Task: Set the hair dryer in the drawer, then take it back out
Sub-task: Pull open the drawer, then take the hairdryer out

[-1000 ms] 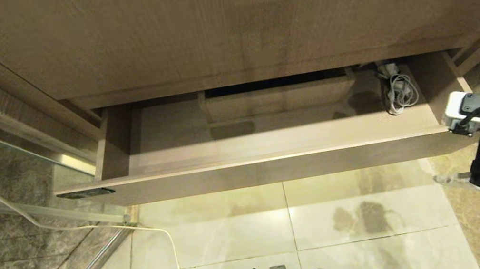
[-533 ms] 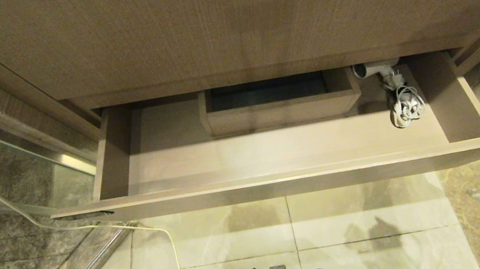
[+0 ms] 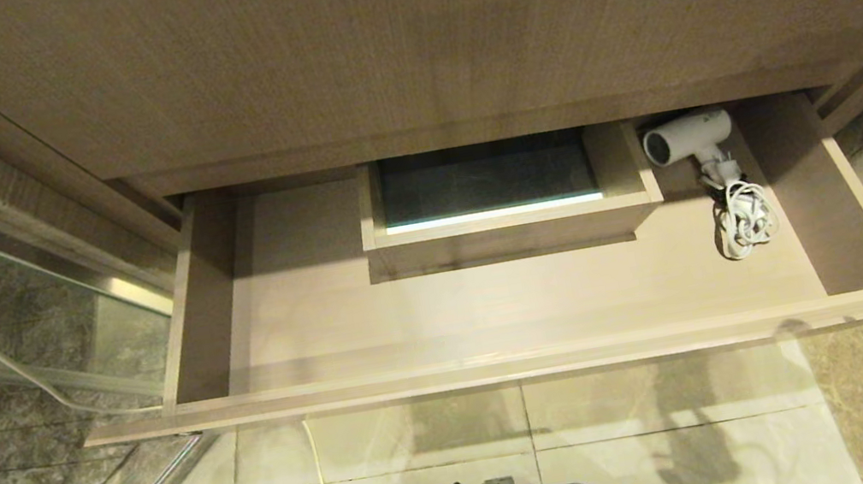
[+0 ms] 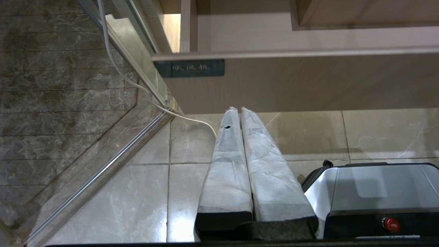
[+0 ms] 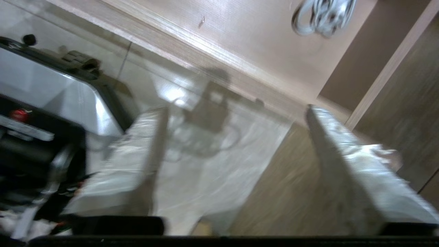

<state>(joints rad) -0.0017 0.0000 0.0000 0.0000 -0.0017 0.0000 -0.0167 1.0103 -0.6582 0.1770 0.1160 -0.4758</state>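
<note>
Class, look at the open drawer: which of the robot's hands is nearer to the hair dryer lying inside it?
Right. The right hand hangs outside the drawer's right front corner; the hair dryer lies at the right rear. The left hand sits low before the drawer's left end.

We see the drawer (image 3: 496, 318) pulled open: wide, shallow, light wood-grain, boxed cut-out mid-back. The hair dryer (image 3: 686, 136), small and white, lies on its side in the drawer's back right corner, just beside the cut-out, grilled end toward it, bundled cord nearer the drawer front.
</note>
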